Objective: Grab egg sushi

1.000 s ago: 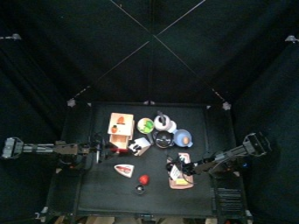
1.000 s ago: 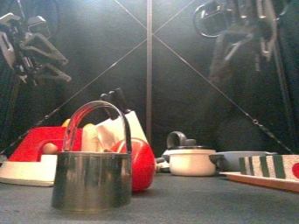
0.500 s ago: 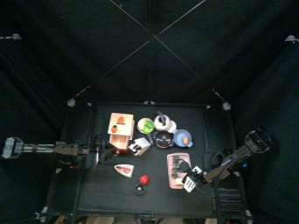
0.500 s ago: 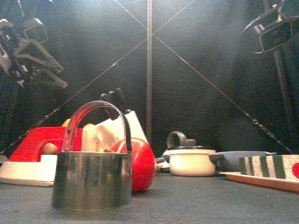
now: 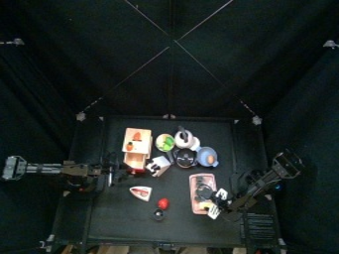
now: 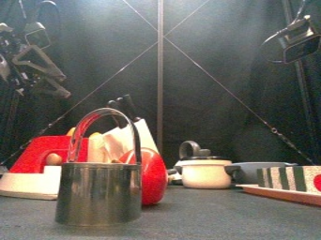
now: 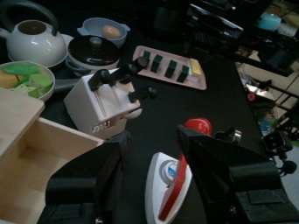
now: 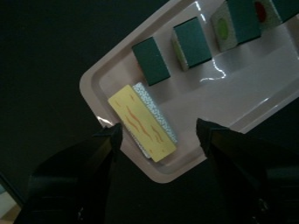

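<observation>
Black table (image 5: 113, 203) with curtains round it. Left arm (image 5: 47, 170) comes in low from the left side, its gripper (image 7: 149, 171) hangs to the left of the red-and-white iron (image 7: 165, 185), fingers spread wide, nothing between them. Right arm (image 5: 265, 183) comes in from the right side, right gripper (image 8: 156, 140) hovers above the pink sushi tray (image 8: 105, 77), fingers wide apart and empty, not touching the tray.

Sushi tray sits at the right near part of the table (image 5: 204, 191). The egg sushi (image 8: 146, 124), a yellow slab with a red squiggle on rice, lies at one end of the tray, directly under the gap of the right gripper; the other pieces (image 8: 186, 44) with dark wraps line up beyond it along the tray.

Wooden box (image 5: 134, 142) at the far left. White knife block (image 7: 104, 103) with black handles near the middle, white teapot (image 7: 34, 33) far middle, green bowl (image 7: 28, 79) beside the box, a white pot with a black lid (image 7: 100, 52) in front of the teapot. Red apple (image 5: 163, 203) at the near middle.

In the front view a metal cup with a looped handle (image 6: 99, 192) stands nearest, the apple just behind it, a small white lidded pot (image 6: 204, 171) further right.
</observation>
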You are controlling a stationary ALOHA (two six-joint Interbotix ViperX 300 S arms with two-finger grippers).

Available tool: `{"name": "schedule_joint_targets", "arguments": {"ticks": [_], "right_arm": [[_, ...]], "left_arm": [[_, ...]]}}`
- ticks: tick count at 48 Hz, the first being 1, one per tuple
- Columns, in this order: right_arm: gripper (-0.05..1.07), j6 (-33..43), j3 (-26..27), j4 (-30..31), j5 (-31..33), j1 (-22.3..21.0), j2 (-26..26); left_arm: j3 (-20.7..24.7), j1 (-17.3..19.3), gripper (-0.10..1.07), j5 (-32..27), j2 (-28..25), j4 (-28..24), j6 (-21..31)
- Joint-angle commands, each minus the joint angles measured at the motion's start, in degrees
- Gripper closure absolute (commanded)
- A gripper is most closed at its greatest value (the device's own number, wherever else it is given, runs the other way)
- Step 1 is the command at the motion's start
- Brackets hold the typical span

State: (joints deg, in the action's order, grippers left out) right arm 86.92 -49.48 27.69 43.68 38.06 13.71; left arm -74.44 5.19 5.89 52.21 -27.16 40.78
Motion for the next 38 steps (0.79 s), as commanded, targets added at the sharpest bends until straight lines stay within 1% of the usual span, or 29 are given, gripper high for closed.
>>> {"name": "schedule_joint_targets", "arguments": {"ticks": [1,15,25,32,38], "right_arm": [[0.05,-0.1,1.6,0.4,-0.5,1.1,-0.5],[0.05,-0.1,1.6,0.5,-3.6,1.5,-5.2],[0.06,-0.1,1.3,0.6,-3.8,1.1,-7.9],[0.13,-0.1,1.1,0.6,-4.0,0.8,-8.2],[0.22,-0.1,0.6,0.6,-4.9,0.6,-8.3]], "left_arm": [[0.7,0.1,0.13,0.5,-0.1,0.1,-0.1],[0.3,0.2,0.13,0.4,-0.1,0.8,-0.1],[0.2,0.3,0.13,0.4,-0.1,1.0,-0.1],[0.2,0.2,0.13,0.4,-0.1,0.9,-0.1],[0.1,0.3,0.13,0.3,-0.2,0.9,-0.1]]}}
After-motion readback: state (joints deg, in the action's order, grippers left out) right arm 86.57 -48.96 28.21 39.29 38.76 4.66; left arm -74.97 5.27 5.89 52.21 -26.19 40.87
